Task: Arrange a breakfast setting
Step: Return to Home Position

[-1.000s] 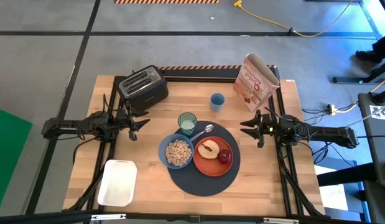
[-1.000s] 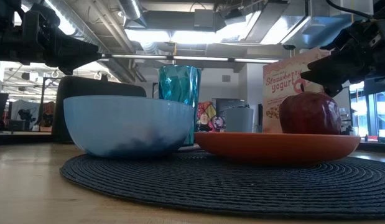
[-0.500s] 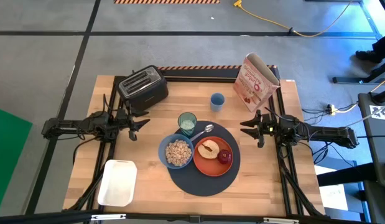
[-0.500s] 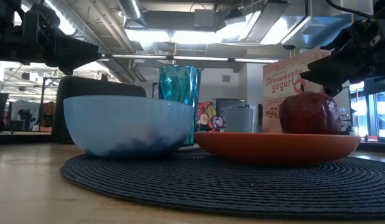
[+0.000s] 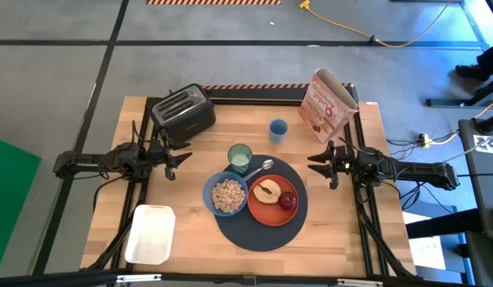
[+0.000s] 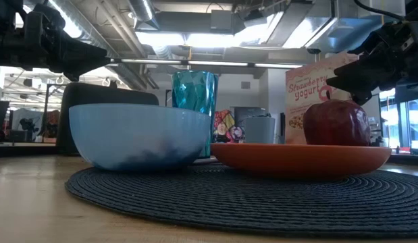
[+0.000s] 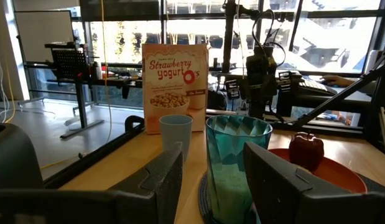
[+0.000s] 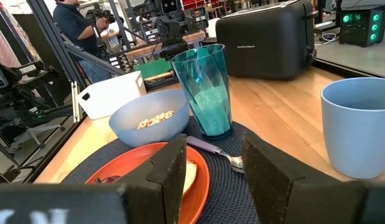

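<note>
The one clear text is on the pink cereal box [image 7: 175, 87] at the far right of the table [image 5: 190, 227], whose front reads "Strawberry yogurt O's" in red script. The low view shows the same front only in part, as "Strawberr" over "yogur". The black toaster [image 8: 267, 37] carries a small pale brand mark, too small to read.

On the wooden surface [image 5: 194, 239]: large dark blue-grey round mat [image 5: 258, 229]. On the mat's left side: small blue bowl [image 5: 225, 194]; just right, also on the mat: orange plate [image 5: 264, 212] bearing a red apple [image 5: 287, 200]. At the mat's back edge: translucent green tumbler [image 5: 240, 157], metal spoon [image 5: 260, 167] to its right. Behind the mat: small blue cup [image 5: 278, 130]; back right, cardboard cereal box [image 5: 330, 104]; back left, black toaster [image 5: 182, 112]. Front left of the mat: white rectangular tray [image 5: 150, 233].
</note>
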